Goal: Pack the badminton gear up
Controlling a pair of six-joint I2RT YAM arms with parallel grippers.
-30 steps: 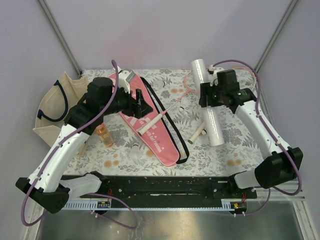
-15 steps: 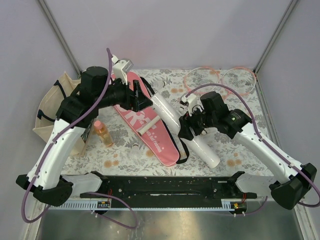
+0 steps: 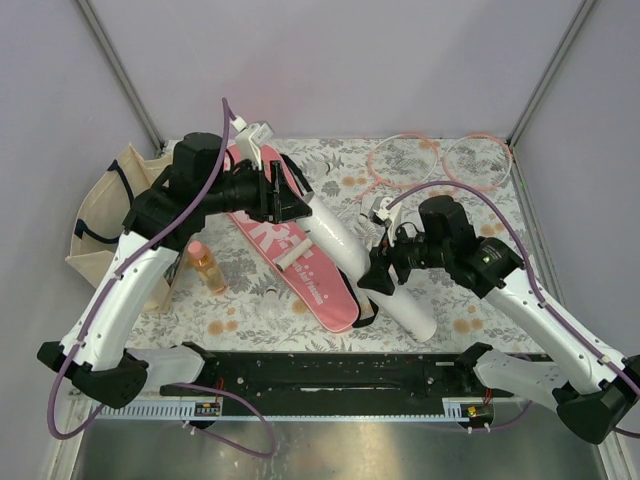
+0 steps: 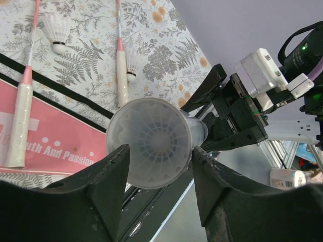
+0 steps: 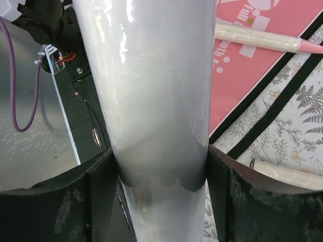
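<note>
The tube (image 3: 355,250) ran slantwise along the cover's (image 3: 300,270) right edge, with its near end close to the counter's (image 3: 470,295) front edge and bare counter to its right. The left gripper (image 4: 159,151) had its jaws closing at the tube's open far end. The right gripper (image 5: 161,154) had its jaws clamped around the tube's middle. The rackets' (image 3: 405,160) heads lay in the far right corner.
</note>
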